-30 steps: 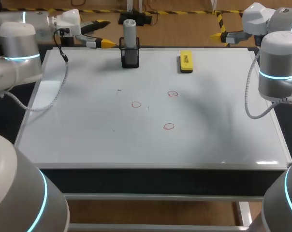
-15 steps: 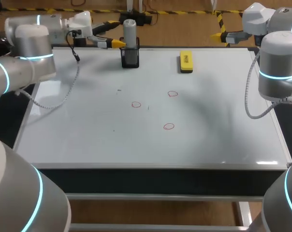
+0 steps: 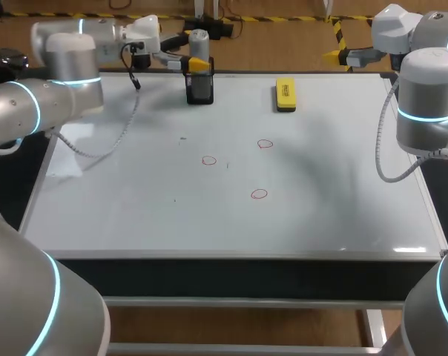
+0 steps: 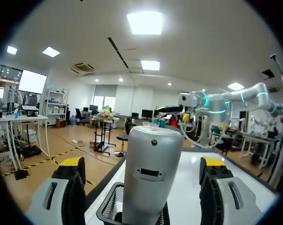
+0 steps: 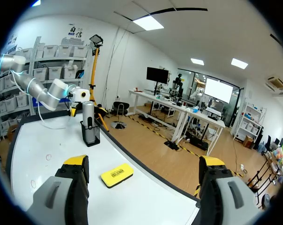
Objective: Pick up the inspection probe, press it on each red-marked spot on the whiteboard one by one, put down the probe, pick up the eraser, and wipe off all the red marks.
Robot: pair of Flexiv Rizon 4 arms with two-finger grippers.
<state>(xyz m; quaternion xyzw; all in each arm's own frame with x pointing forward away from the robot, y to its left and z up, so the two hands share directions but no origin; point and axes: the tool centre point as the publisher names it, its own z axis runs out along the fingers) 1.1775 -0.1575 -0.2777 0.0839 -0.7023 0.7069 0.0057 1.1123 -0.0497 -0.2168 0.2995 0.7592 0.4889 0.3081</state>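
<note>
Left hand (image 4: 142,163), spread wide, straddles the upright probe (image 4: 151,178) without touching.

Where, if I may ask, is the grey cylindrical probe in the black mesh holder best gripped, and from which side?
Probably take the grey cylindrical probe by its bare upper body, above the black mesh holder, level from the left arm's side: it stands upright, mesh covers its base, and the open left gripper flanks it.

Bright overhead panel light, soft shadows on the whiteboard (image 3: 135,215), glare at its front edge.
</note>
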